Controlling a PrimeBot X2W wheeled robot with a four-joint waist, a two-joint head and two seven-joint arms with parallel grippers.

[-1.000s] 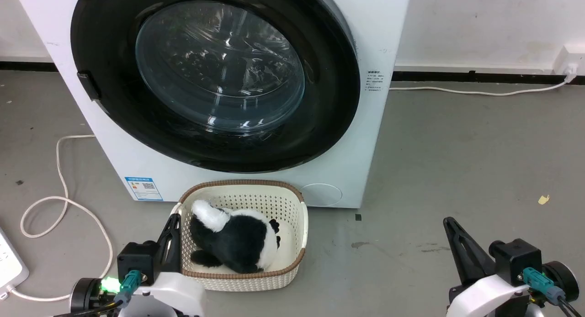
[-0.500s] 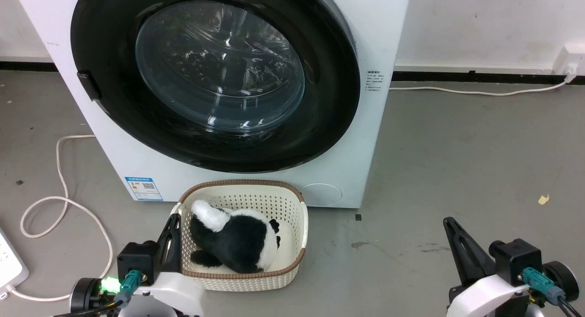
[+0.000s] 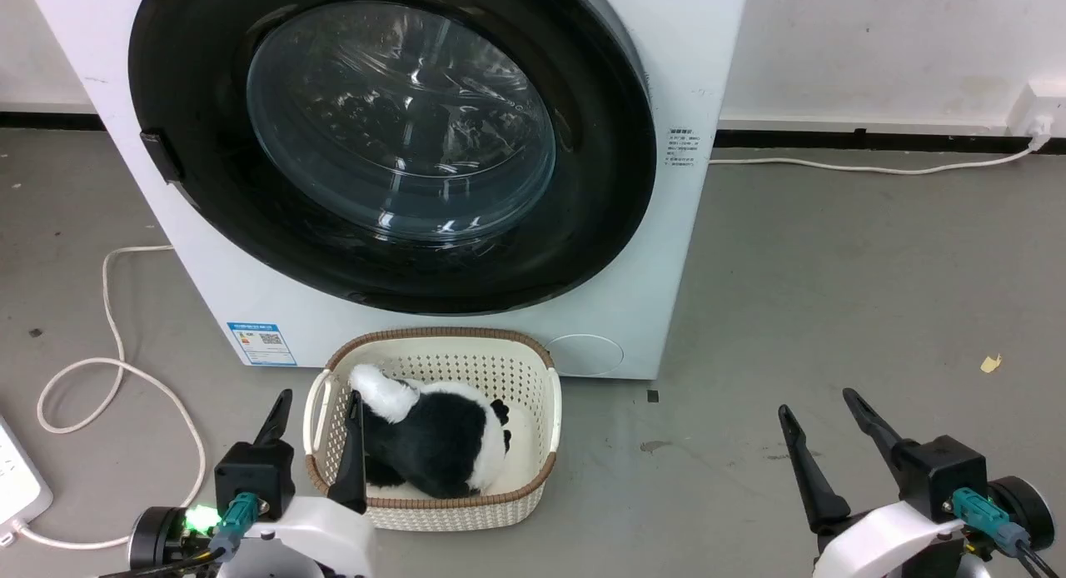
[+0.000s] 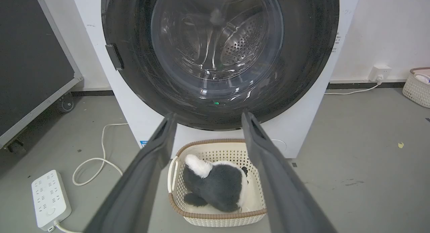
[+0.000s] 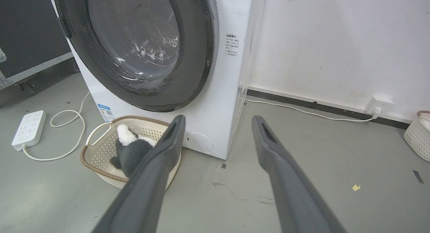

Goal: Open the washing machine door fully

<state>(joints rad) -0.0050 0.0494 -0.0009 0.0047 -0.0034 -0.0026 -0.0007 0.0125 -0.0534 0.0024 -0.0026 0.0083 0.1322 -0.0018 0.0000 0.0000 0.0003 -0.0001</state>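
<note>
On the floor against the wall stands the washer [image 3: 633, 253], with its door [image 3: 208, 145] shut flat on the front and the steel drum showing through the glass. A small black tab [image 3: 162, 155] sits on the door's left edge. Just in front of the washer is a basket [image 3: 545, 411] holding a black-and-white plush [image 3: 441, 436]. The left gripper [image 3: 321, 395] hangs low with its fingers spread apart and holding nothing. In the head view they fall either side of the basket's left rim, and I cannot tell whether they touch it. The right gripper [image 3: 816, 401] is also spread and bare, over the floor right of the basket and well apart from the door. A power strip [image 4: 50, 199] and looped cable [image 3: 108, 311] lie to the left.
</note>
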